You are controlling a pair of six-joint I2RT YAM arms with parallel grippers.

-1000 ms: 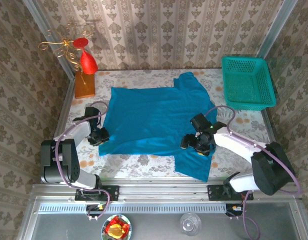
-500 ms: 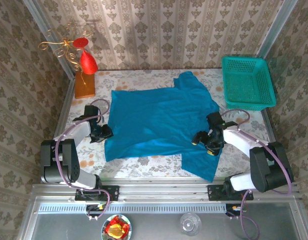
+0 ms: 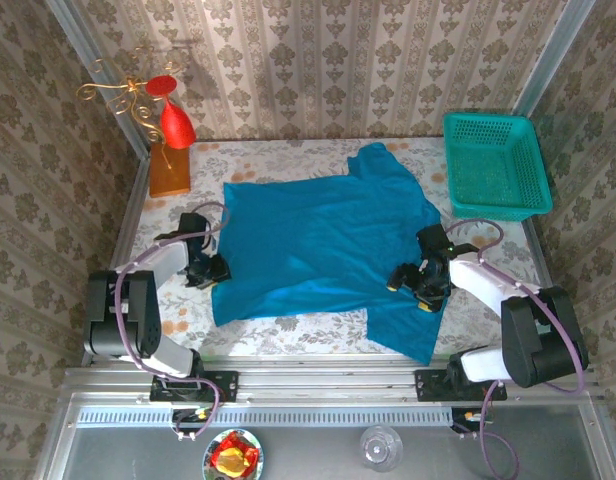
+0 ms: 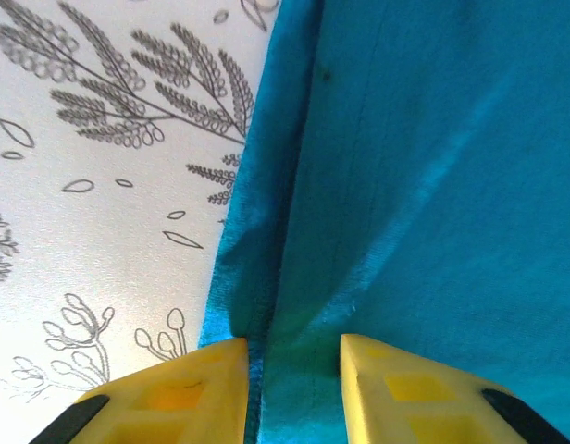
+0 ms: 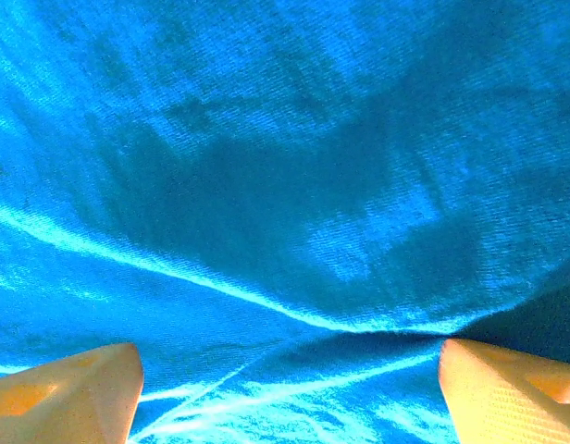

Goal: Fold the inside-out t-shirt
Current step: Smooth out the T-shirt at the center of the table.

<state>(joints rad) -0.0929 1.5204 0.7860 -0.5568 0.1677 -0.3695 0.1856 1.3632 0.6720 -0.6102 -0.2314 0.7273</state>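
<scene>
The teal-blue t-shirt [image 3: 323,245] lies spread flat on the flowered table [image 3: 288,330], one sleeve at the far side and one toward the near edge. My left gripper [image 3: 216,270] sits low at the shirt's near left corner. In the left wrist view its yellow fingers [image 4: 294,356] stand a little apart, open, with the shirt's hem [image 4: 257,277] lying between them. My right gripper [image 3: 413,285] rests over the shirt's right side by the near sleeve. Its fingers [image 5: 290,370] are spread wide above creased cloth [image 5: 266,185], gripping nothing.
A green mesh basket [image 3: 493,165] stands at the far right corner. A wooden stand with gold wire and red pieces [image 3: 168,130] is at the far left. Bare tablecloth [image 4: 100,231] lies left of the shirt. Patterned walls close in the table.
The shirt's near side has slid a little to the right. My right gripper moved right with it. My left gripper shifted slightly right and its jaws parted a little.
</scene>
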